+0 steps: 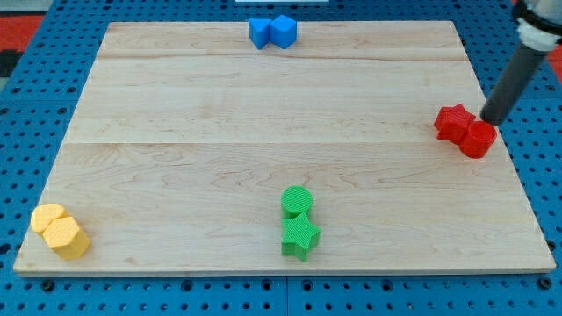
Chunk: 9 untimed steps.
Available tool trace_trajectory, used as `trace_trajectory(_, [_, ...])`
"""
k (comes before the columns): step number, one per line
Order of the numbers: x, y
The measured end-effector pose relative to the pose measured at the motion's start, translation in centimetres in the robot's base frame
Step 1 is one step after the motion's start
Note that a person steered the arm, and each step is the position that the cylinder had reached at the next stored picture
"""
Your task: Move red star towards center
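The red star (454,122) lies near the wooden board's (219,114) right edge, touching a red round block (479,139) at its lower right. My tip (486,119) stands just right of the red star and just above the red round block, close to both. The rod slants up to the view's top right corner.
Two blue blocks (271,32) sit together at the board's top edge. A green round block (297,201) sits above a green star (299,235) near the bottom middle. Two yellow blocks (60,231) sit at the bottom left corner. Blue pegboard surrounds the board.
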<state>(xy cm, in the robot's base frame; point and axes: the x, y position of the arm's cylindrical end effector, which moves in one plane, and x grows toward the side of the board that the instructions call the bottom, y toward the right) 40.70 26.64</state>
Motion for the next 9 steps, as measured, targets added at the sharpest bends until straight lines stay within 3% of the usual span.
trace_trajectory(3, [0.8,-13.7])
trace_trajectory(6, [3.0,-11.4])
trace_trajectory(9, [10.2,-9.1])
